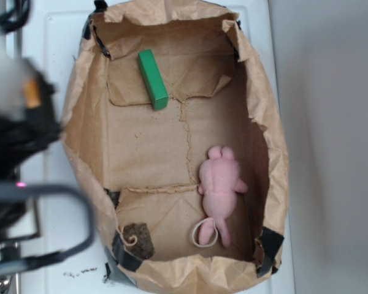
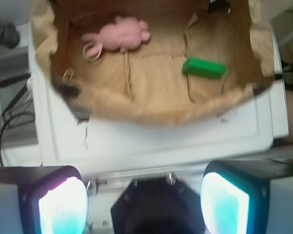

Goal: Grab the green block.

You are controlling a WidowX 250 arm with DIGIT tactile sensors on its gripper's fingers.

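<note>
One green block (image 1: 153,79) on my feeds: bright green bar, flat plain faces, sharp edges, a bit shorter than the pink plush toy (image 1: 220,185). It lies flat on the floor of the brown paper bag (image 1: 86,128), which is laid open like a tray, at the far end in the exterior view, over a folded flap of paper. Nothing touches it. In the wrist view the block (image 2: 203,68) sits right of centre, long axis roughly across the frame.

Plush is well apart from the block, at the other end of the bag, lying flat with a loop at its tail end. A small dark brown lump (image 1: 139,239) sits in the near corner, beside the plush.

Bag rests on a white surface (image 1: 55,37).

Gripper (image 2: 149,204): I see its fingers (image 2: 63,204) spread wide apart at the bottom of the wrist view, holding nothing. It sits outside the bag, over the white surface, well short of the block. In the exterior view the arm (image 1: 15,122) is a blurred dark mass at the left edge, beside the bag.
</note>
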